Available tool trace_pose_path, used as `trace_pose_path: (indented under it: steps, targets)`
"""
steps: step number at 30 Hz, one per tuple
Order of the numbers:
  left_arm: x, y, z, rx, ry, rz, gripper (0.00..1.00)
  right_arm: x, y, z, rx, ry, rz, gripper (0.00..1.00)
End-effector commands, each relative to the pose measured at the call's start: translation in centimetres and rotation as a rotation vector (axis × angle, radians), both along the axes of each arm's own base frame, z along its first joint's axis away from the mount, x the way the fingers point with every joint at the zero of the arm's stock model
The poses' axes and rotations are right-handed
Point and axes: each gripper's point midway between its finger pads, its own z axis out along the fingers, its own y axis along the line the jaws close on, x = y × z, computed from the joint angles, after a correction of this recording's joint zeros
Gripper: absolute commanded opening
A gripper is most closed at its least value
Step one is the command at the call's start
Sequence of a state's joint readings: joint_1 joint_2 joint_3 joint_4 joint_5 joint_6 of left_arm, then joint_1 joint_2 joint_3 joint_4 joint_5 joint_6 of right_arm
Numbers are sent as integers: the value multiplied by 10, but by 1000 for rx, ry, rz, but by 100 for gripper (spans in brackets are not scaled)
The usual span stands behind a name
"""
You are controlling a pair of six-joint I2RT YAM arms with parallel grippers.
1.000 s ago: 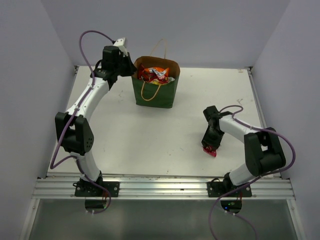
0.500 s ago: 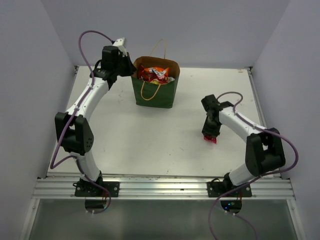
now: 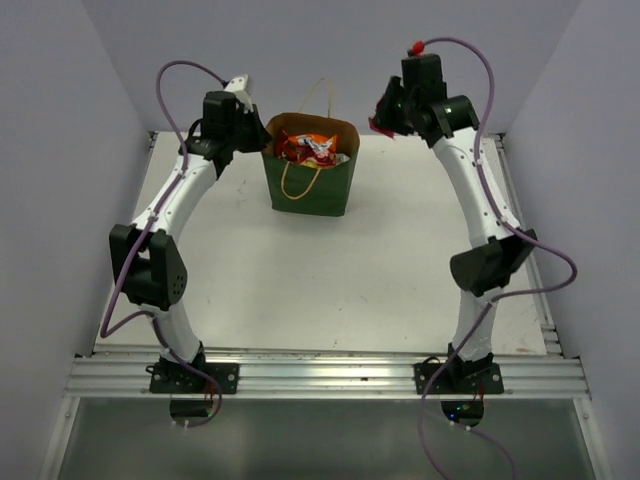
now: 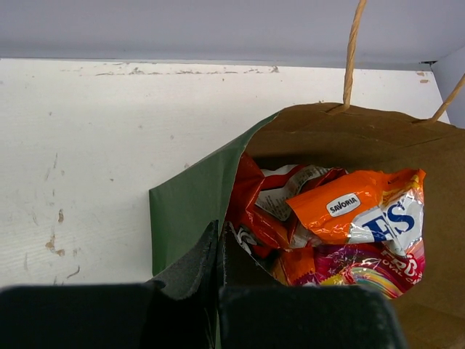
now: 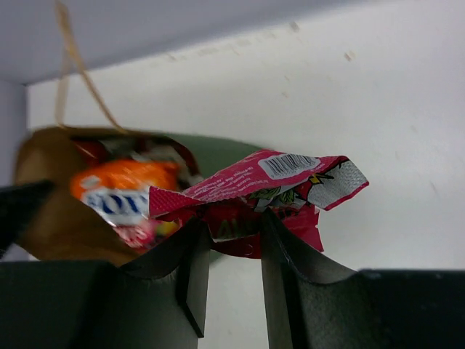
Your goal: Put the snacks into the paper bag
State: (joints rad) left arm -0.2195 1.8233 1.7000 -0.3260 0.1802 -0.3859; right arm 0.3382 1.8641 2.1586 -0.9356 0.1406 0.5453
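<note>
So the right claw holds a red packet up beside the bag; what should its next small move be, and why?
Probably shift the right claw leftward until the red packet hangs over the paper bag's open mouth, then release. The packet is pinched right of the rim, not above it, and the left claw grips the bag's left wall, so the mouth is spread.

The dark green paper bag [image 3: 318,190] stands upright and open, brown inside, filled with orange, red and pink packets [image 4: 341,218]. A crumpled red packet [image 5: 251,190] hangs in the air just right of its rim, pinched in the right gripper [image 5: 231,227].
</note>
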Motion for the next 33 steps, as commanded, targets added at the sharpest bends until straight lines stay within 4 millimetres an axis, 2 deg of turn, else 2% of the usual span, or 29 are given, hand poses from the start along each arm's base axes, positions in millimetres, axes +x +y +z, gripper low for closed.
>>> trace_pose_path:
  steps: [1,2,3,4,5,6,7,8,10,13,14,17,18,20,21,24,28,29,30,31,33]
  targets:
    - [13,9,56,-47,-141,24,0,29,63,32,76,-95,190,0]
    - [12,8,57,-46,-143,22,0,32,84,34,126,-100,248,0]
    - [13,9,57,-45,-141,23,0,34,98,59,202,-160,263,0]
    - [12,10,58,-46,-142,27,0,34,118,54,244,-149,304,0]
    - [12,10,59,-45,-144,28,0,29,133,56,281,-152,346,0]
    - [11,10,58,-42,-142,27,0,31,149,45,297,-149,366,0]
    - [10,11,58,-41,-141,28,0,22,158,53,303,-171,393,0]
    - [10,12,57,-42,-139,30,0,9,179,51,302,-167,439,0]
    - [10,13,57,-42,-141,32,0,-6,204,39,295,-132,497,0]
    - [11,12,57,-50,-141,28,0,-28,225,29,282,-82,560,0]
    - [10,11,57,-51,-139,25,0,-32,228,15,266,-51,569,0]
    - [9,11,57,-52,-140,24,0,-39,230,-8,232,5,568,1]
    - [8,12,57,-52,-139,24,0,-37,228,-13,219,11,552,17]
    - [7,11,57,-52,-140,23,0,-36,223,-8,193,-8,544,22]
    - [6,12,59,-53,-143,23,0,-34,220,-4,184,-22,536,32]
    - [6,12,61,-52,-147,22,0,-26,208,10,143,-79,495,31]
    - [5,10,62,-60,-148,16,0,-15,198,8,115,-95,449,30]
    - [5,10,62,-62,-148,15,0,-15,197,8,114,-94,447,35]
    - [4,10,64,-59,-151,14,0,-14,196,6,115,-87,445,53]
    - [4,10,63,-60,-149,15,0,-13,195,5,110,-84,445,61]
    - [3,11,65,-61,-153,15,0,-14,192,11,101,-101,447,70]
